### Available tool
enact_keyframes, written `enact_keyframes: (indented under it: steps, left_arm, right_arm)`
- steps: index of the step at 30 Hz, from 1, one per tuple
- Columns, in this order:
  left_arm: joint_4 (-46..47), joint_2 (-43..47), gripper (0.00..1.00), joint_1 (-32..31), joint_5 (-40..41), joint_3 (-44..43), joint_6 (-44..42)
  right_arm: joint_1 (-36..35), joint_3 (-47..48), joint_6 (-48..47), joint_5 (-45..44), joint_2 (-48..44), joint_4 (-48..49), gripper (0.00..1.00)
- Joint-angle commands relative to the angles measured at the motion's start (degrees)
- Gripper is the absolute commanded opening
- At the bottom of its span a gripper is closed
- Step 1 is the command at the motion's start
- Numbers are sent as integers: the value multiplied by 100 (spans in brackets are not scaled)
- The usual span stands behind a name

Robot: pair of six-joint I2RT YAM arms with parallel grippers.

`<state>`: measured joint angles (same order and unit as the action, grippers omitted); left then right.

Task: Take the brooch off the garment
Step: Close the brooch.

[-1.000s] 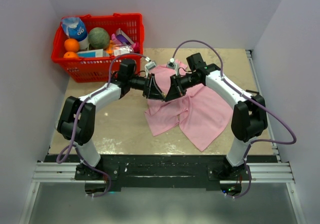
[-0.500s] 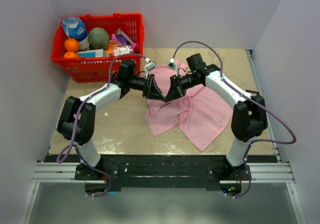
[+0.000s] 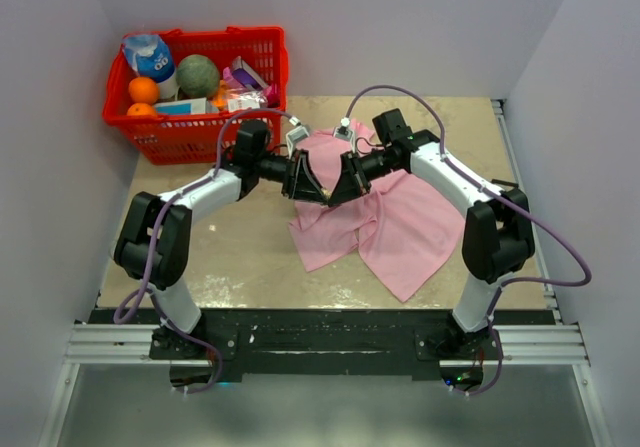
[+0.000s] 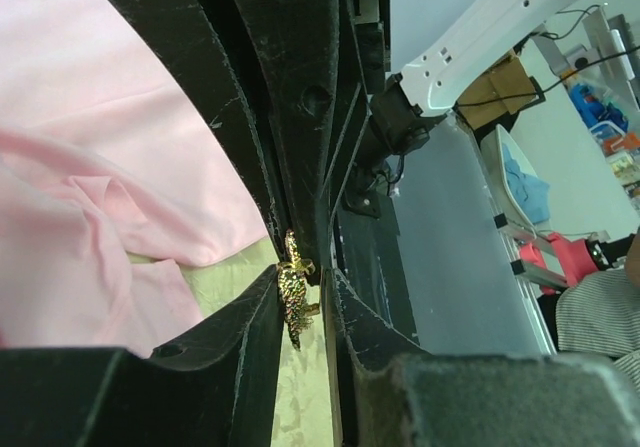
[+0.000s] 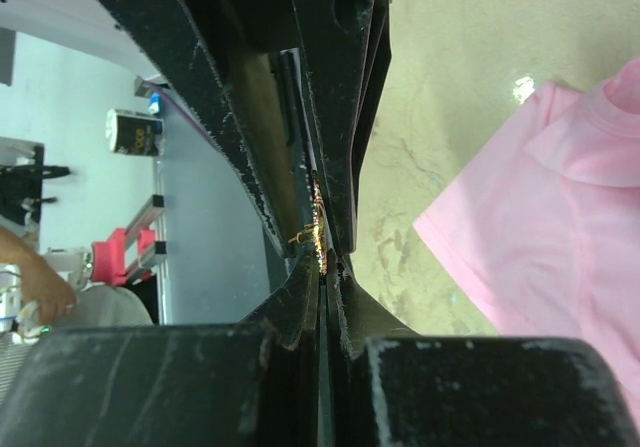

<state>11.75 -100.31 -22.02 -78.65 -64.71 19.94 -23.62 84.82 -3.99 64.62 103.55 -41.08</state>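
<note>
The brooch, a small gold cluster, sits above the worktop where two arms meet. It is pinched in the closed jaws of the right gripper, its long axis lying along the fingers, pointing wrist to wrist. The left gripper brackets it narrowly; whether it grips cannot be told. A mistimed release would likely drop it toward the garment beyond.

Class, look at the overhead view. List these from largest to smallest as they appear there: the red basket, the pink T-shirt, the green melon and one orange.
1. pink T-shirt and red basket: they look about alike, so unranked; the shirt is crumpled and partly covered.
2. green melon
3. orange
</note>
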Motion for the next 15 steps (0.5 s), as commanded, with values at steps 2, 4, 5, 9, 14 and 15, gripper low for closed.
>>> enact_keyframes:
  steps: [2, 4, 5, 9, 14, 15]
  left_arm:
    - [381, 267, 25, 31, -458, 72, 176]
    - [398, 275, 24, 31, -476, 72, 194]
    - [407, 267, 24, 31, -493, 72, 203]
    - [503, 258, 21, 40, -537, 116, 351]
    - [1153, 249, 20, 49, -572, 213, 817]
    - [1267, 258, 20, 49, -581, 248, 992]
  right_arm:
    - [41, 18, 161, 367, 43, 267, 0]
    - [50, 9, 179, 376, 43, 285, 0]
    - [50, 17, 179, 376, 43, 285, 0]
    - [41, -18, 135, 367, 34, 258, 0]
    - [50, -44, 100, 393, 78, 223, 0]
    - [50, -35, 109, 411, 78, 223, 0]
